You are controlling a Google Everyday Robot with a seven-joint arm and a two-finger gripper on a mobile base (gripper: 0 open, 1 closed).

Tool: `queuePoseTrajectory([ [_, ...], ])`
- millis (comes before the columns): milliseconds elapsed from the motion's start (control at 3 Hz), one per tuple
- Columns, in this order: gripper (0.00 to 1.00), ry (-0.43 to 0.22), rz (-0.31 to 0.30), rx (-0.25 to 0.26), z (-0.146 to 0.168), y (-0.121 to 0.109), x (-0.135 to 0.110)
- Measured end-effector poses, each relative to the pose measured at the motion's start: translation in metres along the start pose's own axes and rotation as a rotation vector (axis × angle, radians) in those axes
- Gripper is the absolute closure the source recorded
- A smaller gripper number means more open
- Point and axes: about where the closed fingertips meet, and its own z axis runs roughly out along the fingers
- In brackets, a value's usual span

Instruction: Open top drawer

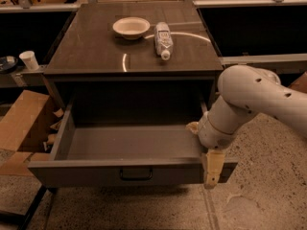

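While the wide dark grey-brown metal top drawer (96,172) is standing pulled out under the dark counter's (91,56) front edge, the tan two-finger gripper (202,153) is straddling its front's right end, jaws spread. A shallow cream bowl (131,28) is sitting near the back edge, beside a lying plastic bottle (163,38).

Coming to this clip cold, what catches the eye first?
The top drawer stands pulled far out at the picture's centre. The white arm has its gripper at the right end of the drawer's front. Behind, a bowl and a lying bottle rest on the cabinet top.
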Motion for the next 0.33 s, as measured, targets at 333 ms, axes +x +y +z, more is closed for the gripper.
queuePoseTrajectory([
  [333,0.0,-0.012,-0.028,0.058,-0.0379,0.0029,-0.0094],
])
